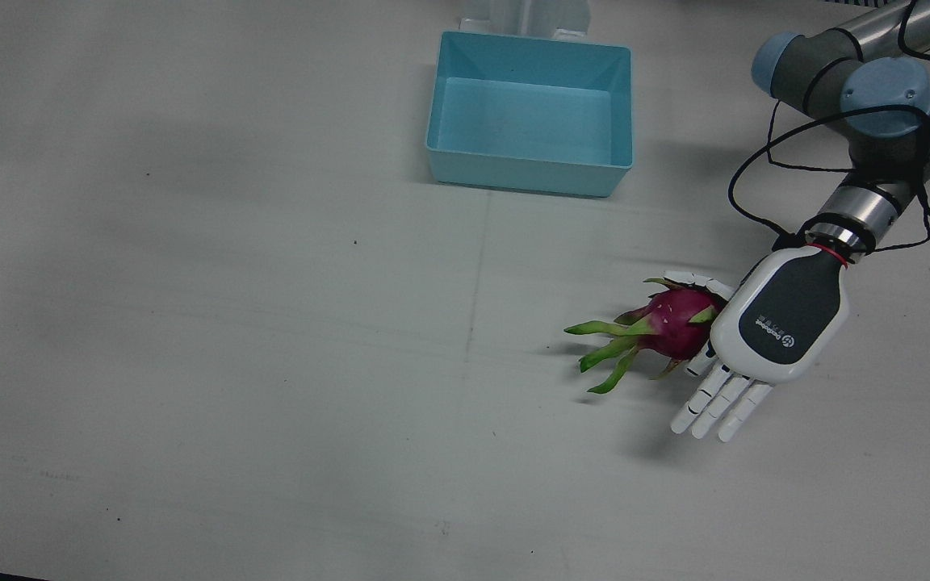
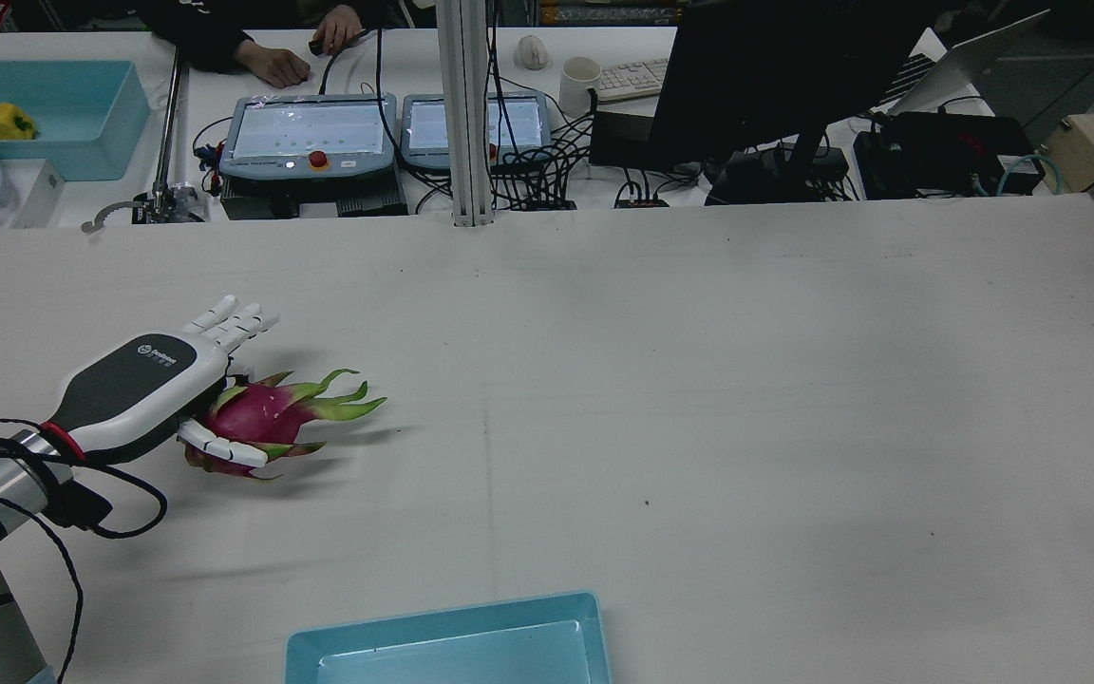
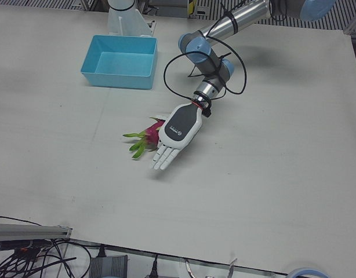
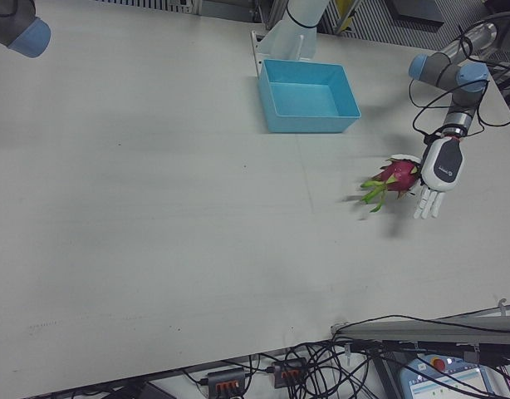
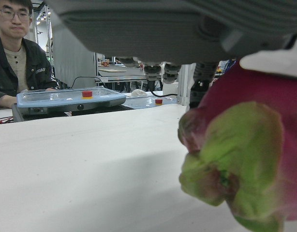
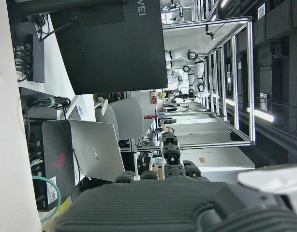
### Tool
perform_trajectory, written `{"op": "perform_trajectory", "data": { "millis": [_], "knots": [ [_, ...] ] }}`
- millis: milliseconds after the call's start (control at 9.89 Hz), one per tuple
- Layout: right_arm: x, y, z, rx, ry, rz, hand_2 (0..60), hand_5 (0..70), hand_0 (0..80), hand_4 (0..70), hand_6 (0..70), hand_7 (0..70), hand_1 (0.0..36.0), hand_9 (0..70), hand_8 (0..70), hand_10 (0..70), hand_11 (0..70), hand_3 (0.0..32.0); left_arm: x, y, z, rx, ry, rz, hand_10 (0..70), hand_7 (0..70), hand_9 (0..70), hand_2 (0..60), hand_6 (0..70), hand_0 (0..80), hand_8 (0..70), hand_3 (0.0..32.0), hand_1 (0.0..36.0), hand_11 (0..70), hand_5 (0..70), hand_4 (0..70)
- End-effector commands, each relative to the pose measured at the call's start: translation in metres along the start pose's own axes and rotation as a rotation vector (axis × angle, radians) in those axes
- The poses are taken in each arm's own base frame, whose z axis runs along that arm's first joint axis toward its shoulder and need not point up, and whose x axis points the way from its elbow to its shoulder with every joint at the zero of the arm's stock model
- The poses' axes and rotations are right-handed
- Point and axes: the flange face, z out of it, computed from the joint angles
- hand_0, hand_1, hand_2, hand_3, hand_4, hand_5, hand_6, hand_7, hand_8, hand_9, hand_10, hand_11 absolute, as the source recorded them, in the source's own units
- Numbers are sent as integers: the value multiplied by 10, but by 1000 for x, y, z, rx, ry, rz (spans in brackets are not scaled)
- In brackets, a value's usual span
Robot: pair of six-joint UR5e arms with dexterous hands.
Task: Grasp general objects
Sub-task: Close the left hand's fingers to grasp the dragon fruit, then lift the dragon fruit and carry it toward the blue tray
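Observation:
A pink dragon fruit [image 1: 671, 323] with green leafy scales is held just off the white table on my left arm's side. My left hand [image 1: 780, 323] grips it from the side, between thumb and index finger, with its other fingers [image 1: 723, 403] stretched straight out past the fruit and its thumb along the fruit's far side. The hand is closed on the fruit. In the rear view the hand [image 2: 134, 385] covers part of the fruit [image 2: 257, 418]. The left hand view shows the fruit [image 5: 264, 145] close under the palm [image 5: 163, 24]. My right hand [image 6: 163, 208] shows its dark palm, fingers and white thumb in its own view.
An empty light-blue bin [image 1: 529, 173] stands near the robot's side of the table, also seen in the rear view [image 2: 443, 627]. Operators' desk with pendants [image 2: 310, 133], a monitor [image 2: 775, 66] and cables lies beyond the far table edge. A person [image 5: 18, 53] sits there.

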Motion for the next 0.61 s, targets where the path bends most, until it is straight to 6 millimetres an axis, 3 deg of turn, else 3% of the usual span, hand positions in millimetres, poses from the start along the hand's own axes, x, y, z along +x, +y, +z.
{"op": "perform_trajectory", "data": {
  "millis": [0,202,303,404,506],
  "knots": [
    [0,0,0,0,1,0,0,0,0,0,0,0,0,0,0,0,0,0,69,-14,-27,-47,34,-10,0,101,6,600,22,130,100,0,145,0,640,361],
    [0,0,0,0,-1,0,0,0,0,0,0,0,0,0,0,0,0,0,151,-24,-39,-151,63,-10,0,99,5,600,19,152,97,0,133,0,617,357],
    [0,0,0,0,1,0,0,0,0,0,0,0,0,0,0,0,0,0,179,-18,-39,-214,56,-7,0,96,5,600,15,172,95,0,133,0,612,355],
    [0,0,0,0,-1,0,0,0,0,0,0,0,0,0,0,0,0,0,195,-14,-36,-254,61,-7,0,98,5,600,16,204,90,0,136,0,612,360],
    [0,0,0,0,-1,0,0,0,0,0,0,0,0,0,0,0,0,0,198,-11,-36,-272,64,-7,0,110,8,600,24,260,81,0,148,0,618,374]
  ]
}}
